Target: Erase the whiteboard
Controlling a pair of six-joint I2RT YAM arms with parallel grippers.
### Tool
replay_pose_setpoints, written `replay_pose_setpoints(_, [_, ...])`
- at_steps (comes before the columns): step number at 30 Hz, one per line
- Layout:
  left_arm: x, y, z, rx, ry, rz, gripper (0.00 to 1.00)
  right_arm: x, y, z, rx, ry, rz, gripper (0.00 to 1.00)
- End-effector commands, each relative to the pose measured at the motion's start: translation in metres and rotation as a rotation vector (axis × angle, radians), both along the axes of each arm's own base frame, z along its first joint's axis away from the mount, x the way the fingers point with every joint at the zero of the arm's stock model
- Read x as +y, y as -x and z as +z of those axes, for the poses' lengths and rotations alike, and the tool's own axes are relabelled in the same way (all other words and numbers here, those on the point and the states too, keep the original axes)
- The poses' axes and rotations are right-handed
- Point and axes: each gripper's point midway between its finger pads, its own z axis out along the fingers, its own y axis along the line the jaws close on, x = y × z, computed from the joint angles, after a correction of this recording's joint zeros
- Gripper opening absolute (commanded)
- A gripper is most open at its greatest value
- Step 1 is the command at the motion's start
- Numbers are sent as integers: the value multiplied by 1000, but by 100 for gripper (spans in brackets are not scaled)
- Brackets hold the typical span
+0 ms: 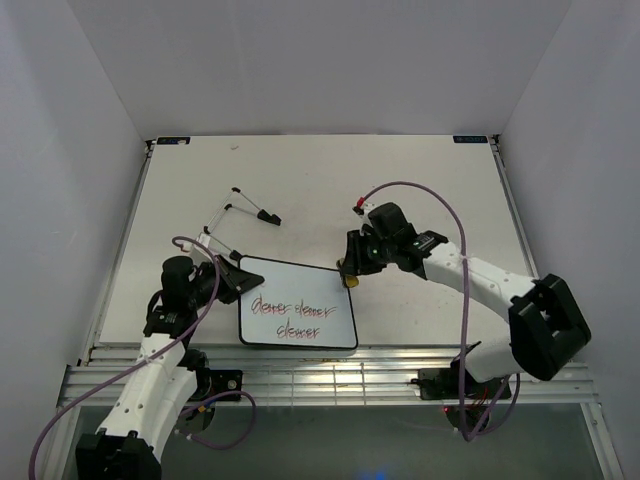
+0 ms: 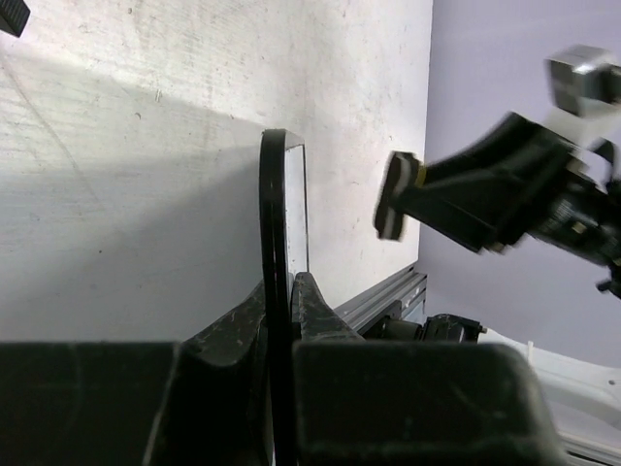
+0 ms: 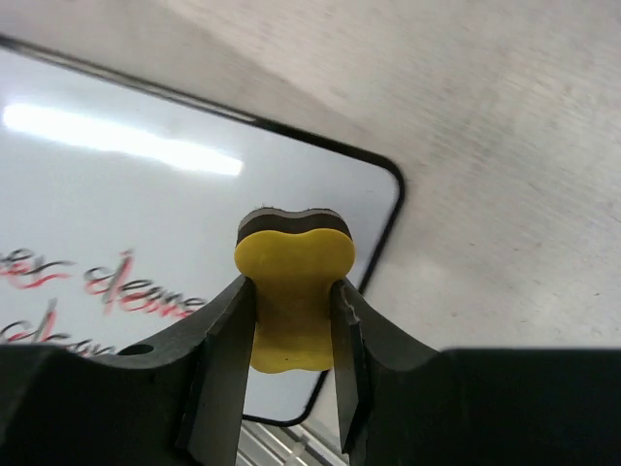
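White table (image 1: 420,165) with whiteboard (image 1: 300,282), wire frame (image 1: 267,215)

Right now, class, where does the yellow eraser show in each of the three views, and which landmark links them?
Top: just right of centre, the eraser at the whiteboard's far right corner.
Left wrist: eraser right of centre, right of the edge-on whiteboard.
Right wrist: eraser low centre, gripped by the right tool, before the whiteboard's corner.
Shared landmark: the whiteboard's black rim.

Whiteboard (image 1: 298,317) held at a tilt, black rim, rounded corners, two lines red-and-black handwriting unerased.
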Motion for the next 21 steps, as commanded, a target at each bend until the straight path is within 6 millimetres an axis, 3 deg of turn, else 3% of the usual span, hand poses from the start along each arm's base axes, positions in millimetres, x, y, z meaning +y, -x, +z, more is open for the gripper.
replay_pose_setpoints(1, [1, -8, 1, -74, 3, 16, 0, 22, 15, 49, -117, -77, 76, 20])
replay_pose_setpoints(4, [-1, -11, 1, -90, 40, 31, 0, 44, 44, 61, -151, -83, 143, 20])
replay_pose_setpoints(6, [-2, -14, 4, -131, 72, 39, 0, 55, 51, 71, -183, -88, 147, 20])
replay_pose_setpoints(9, [-4, -13, 1, -144, 97, 41, 0, 88, 81, 82, -207, -101, 231, 20])
replay_pose_setpoints(16, [-3, -12, 2, -203, 128, 54, 0, 134, 108, 84, -276, -42, 318, 21])
replay_pose_setpoints(21, [-4, -11, 6, -228, 123, 41, 0, 164, 116, 84, -305, -16, 370, 21])
